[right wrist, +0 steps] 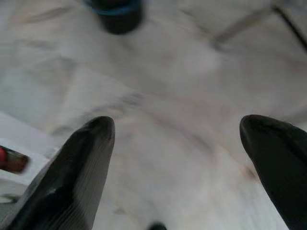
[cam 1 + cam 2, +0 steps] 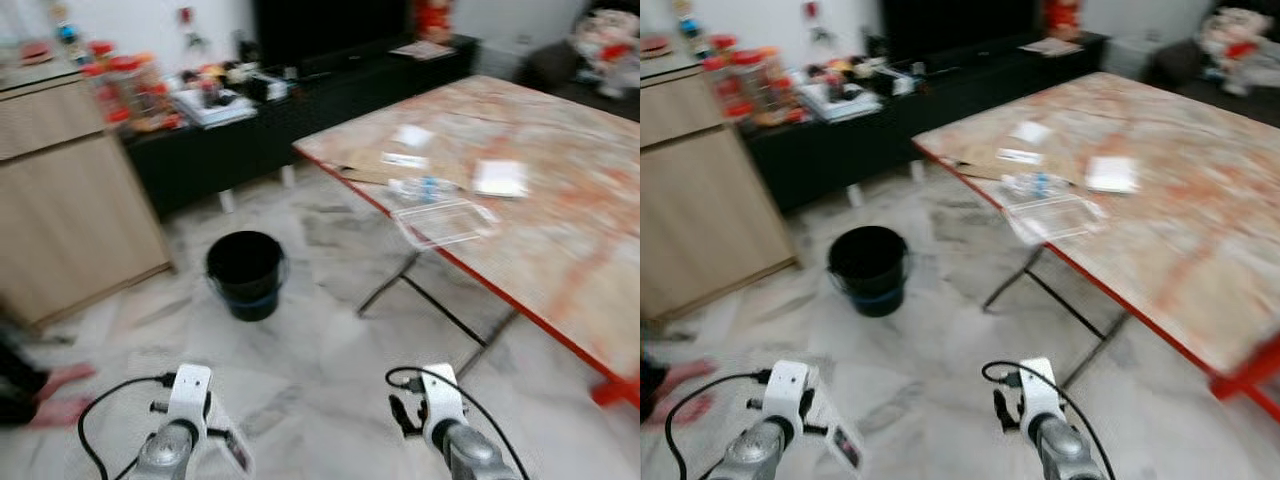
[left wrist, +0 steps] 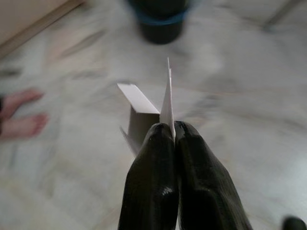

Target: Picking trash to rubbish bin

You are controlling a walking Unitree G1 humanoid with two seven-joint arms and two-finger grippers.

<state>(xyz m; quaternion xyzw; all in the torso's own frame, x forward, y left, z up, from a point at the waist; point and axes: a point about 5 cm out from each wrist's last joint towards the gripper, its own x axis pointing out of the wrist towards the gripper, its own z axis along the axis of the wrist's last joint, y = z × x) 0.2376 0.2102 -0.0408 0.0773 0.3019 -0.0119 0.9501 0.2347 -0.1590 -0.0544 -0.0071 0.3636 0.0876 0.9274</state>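
I see my left gripper (image 3: 173, 132) pinched tight on a folded white card (image 3: 146, 112) high over the marble floor (image 2: 320, 390); the black bin (image 2: 246, 272) stands ahead near the table's (image 2: 560, 230) corner, and my right gripper (image 1: 177, 143) hangs wide open, empty

You have a glossy black plastic bin (image 2: 245, 272), polished marble floor (image 2: 310, 370), matt wood-grain cabinet (image 2: 70, 200), white card carton (image 3: 144, 112) and clear plastic tray (image 2: 445, 222).
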